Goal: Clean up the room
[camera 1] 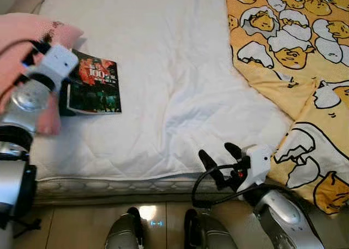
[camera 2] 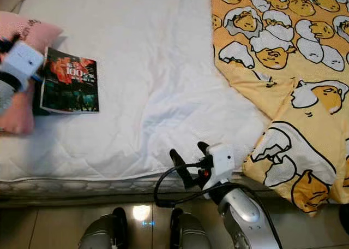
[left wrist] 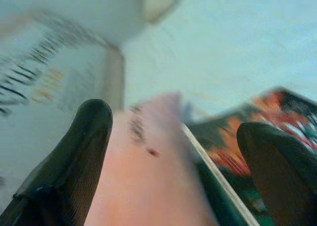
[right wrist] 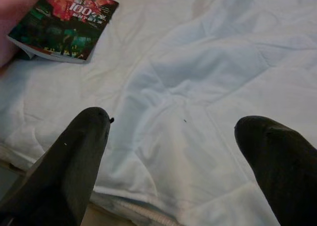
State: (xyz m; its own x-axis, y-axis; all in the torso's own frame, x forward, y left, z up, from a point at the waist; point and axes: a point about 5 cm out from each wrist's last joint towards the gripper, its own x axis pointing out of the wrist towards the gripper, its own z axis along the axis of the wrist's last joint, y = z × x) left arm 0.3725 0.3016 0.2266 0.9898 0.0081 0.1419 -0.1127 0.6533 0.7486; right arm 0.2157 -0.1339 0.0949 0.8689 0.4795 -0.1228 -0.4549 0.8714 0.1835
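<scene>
The left tool (left wrist: 173, 151), spread wide, hovers over the pink pillow (camera 1: 22, 30) and book (camera 1: 94, 84) at nine o'clock on the bed (camera 1: 174, 69). Next comes clamping one of them. The right tool (camera 1: 221, 157) waits released at six o'clock.

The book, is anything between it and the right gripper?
Nothing visible. Bare white sheet lies between the open right gripper, at the bed's near edge, and the book. The left gripper is already beside the book, at the pink pillow.
</scene>
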